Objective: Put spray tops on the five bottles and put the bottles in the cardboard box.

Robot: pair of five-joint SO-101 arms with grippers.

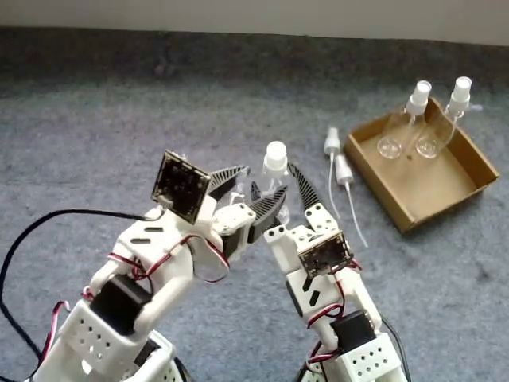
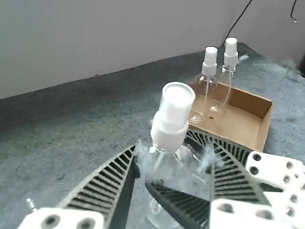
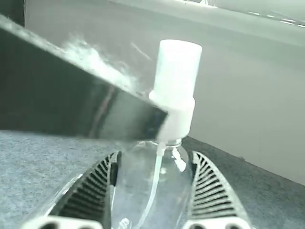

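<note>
The two arms meet over the middle of the bench, both at one clear bottle (image 3: 151, 191). The right gripper (image 3: 155, 160) is closed round the bottle's belly with a finger flat against each side, which I judge keeps it upright and steady. The left gripper (image 2: 172, 161) is open higher up, around the shoulder just under the white spray top (image 2: 172, 114). That position suits seating or checking the top, which sits straight on the neck. This bottle looks ready for the box, though I cannot tell which arm would carry it.

From the held bottle, the cardboard box (image 1: 433, 183) lies at about 2 o'clock, well apart and open side up, so a bottle can be lowered straight in. Two capped bottles (image 1: 395, 135) stand side by side at the box's far end, at 12 o'clock inside it, which leaves the nearer floor free for more. Two loose spray tops (image 1: 342, 169) lie on the bench just outside the box's wall, at 9 o'clock from it. Their thin tubes trail toward the arms, and they seem parked within reach for later bottles.

The bench (image 1: 95, 119) is covered in a grey, fuzzy, felt-like cloth, and tufts of it cling to the left gripper's fingers. A pale wall (image 1: 238, 12) closes the bench off at 12 o'clock, and a black cable (image 1: 87, 212) loops at 8 o'clock.
</note>
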